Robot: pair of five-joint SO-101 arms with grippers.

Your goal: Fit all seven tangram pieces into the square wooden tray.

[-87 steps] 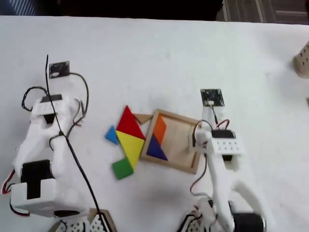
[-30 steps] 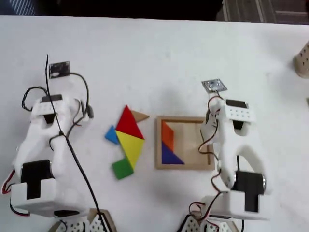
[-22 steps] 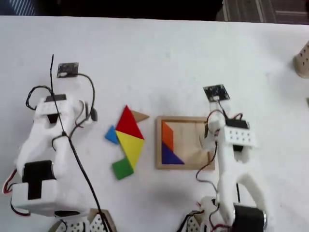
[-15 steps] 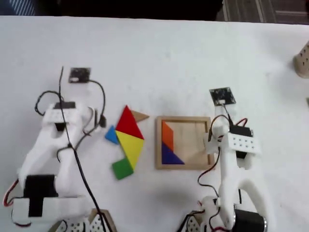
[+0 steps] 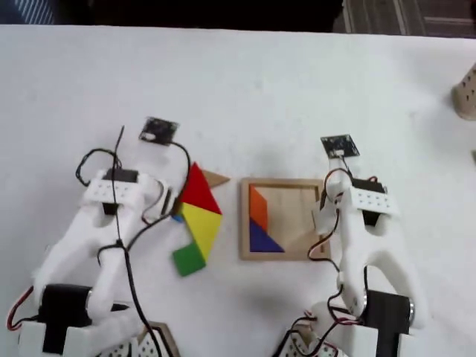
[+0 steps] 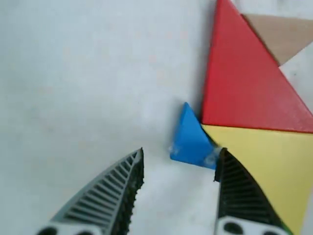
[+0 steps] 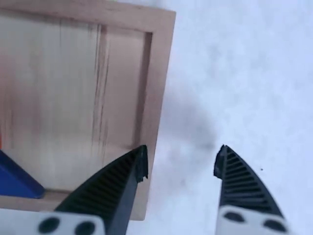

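The square wooden tray (image 5: 312, 190) lies mid-table holding an orange piece (image 5: 258, 206) and a dark blue triangle (image 5: 260, 239) along one side. Beside it lie a red triangle (image 5: 198, 189), a yellow triangle (image 5: 201, 225), a green square (image 5: 189, 259) and a tan triangle (image 5: 216, 178). My left gripper (image 6: 178, 155) is open just above the small blue triangle (image 6: 191, 140), which touches the red triangle (image 6: 242, 83) and yellow triangle (image 6: 266, 161). My right gripper (image 7: 181, 159) is open over the tray's rim (image 7: 155, 98), one finger above the wood and the other above bare table.
The left arm (image 5: 104, 223) stands beside the loose pieces and the right arm (image 5: 364, 230) beside the tray. A small circuit board (image 5: 158, 130) hangs off each arm's cable. A perforated wooden object (image 5: 467, 93) sits at the table's far right edge.
My left arm has swung toward the loose pieces and now covers the small blue triangle from above. Earlier the right arm straightened the tilted tray; it has since shifted slightly beside it.
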